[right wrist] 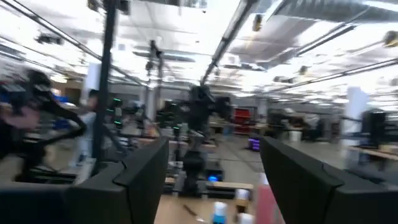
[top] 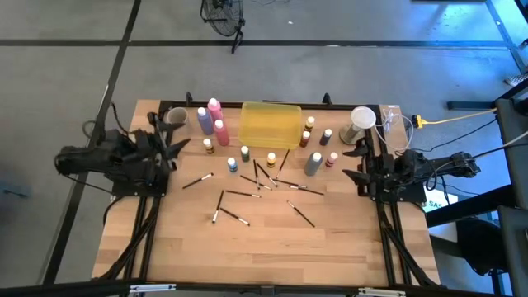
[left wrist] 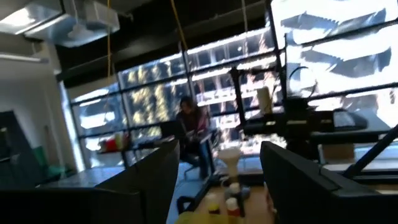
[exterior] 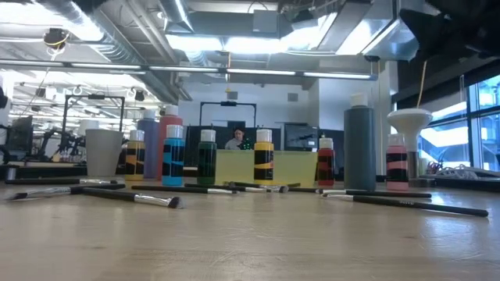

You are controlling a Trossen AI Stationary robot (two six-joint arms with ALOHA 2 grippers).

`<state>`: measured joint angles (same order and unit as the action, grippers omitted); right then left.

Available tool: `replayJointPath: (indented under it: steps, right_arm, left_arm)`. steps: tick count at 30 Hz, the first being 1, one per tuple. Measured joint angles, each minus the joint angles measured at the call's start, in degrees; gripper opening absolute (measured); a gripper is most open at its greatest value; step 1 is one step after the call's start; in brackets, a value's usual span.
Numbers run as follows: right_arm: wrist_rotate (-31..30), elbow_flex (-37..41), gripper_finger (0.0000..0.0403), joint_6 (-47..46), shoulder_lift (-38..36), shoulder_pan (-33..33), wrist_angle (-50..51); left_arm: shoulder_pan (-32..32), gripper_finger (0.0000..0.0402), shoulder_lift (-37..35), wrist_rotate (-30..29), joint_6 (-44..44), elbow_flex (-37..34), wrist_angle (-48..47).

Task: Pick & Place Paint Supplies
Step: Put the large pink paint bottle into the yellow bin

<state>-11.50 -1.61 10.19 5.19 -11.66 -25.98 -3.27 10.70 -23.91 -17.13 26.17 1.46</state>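
Basically both end effectors open at table edges, brushes (top: 247, 194) loose mid-table

1. Wooden bench (top: 272, 239) carries everything.
2. Yellow tray (top: 270, 124) at 12 o'clock.
3. Pink and purple bottles (top: 213, 118) and a cup (top: 175, 115) at 11.
4. Small bottles (top: 317, 136) and a grey bottle (top: 313, 163) at 1.
5. Brushes (top: 257, 186) scattered around centre.

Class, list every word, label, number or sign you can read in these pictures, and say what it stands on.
None can be read.
Small paint bottles: black label bands, print too blurred to read.
Paper beside the table's right edge: marks too small to read.
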Motion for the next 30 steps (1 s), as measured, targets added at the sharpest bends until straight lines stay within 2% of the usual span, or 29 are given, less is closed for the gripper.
replayJointPath:
  steps: [6, 11, 13, 16, 18, 20, 25, 30]
  right_arm:
    - [-11.3, -0.7, 0.025, 6.3, 0.0, 0.0, -5.2]
    - [-12.7, -2.0, 0.0247, 7.8, 0.4, 0.0, -4.3]
    - [-12.5, -1.9, 0.0247, 5.8, 0.6, 0.0, -3.5]
    - [-12.5, -1.9, 0.0247, 2.1, 1.3, 0.0, -3.6]
    - [-12.5, -1.9, 0.0247, 0.6, 1.4, 0.0, -3.7]
    - [-12.5, -1.9, 0.0247, -0.7, 1.8, 0.0, -4.3]
    - [-12.5, -1.9, 0.0247, 0.5, 2.9, 0.0, -7.3]
    - [-12.5, -1.9, 0.0247, 1.8, 4.0, 0.0, -6.9]
  left_arm:
    - [0.0, 0.0219, 13.9, -7.1, -1.4, 17.1, -10.4]
    - [0.0, 0.0225, 24.5, -12.7, -1.8, 27.7, -17.1]
    - [0.0, 0.0226, 28.1, -18.1, -0.7, 31.7, -19.5]
    - [1.5, 0.0224, 33.1, -29.6, 9.9, 38.0, -25.2]
    - [3.6, 0.022, 35.9, -33.5, 12.1, 42.6, -28.8]
    - [5.9, 0.0215, 38.0, -33.1, 11.8, 46.9, -32.1]
    - [12.6, 0.0204, 43.6, -25.6, 11.9, 58.7, -41.6]
    - [20.4, 0.0205, 50.0, -14.3, 15.7, 69.1, -52.0]
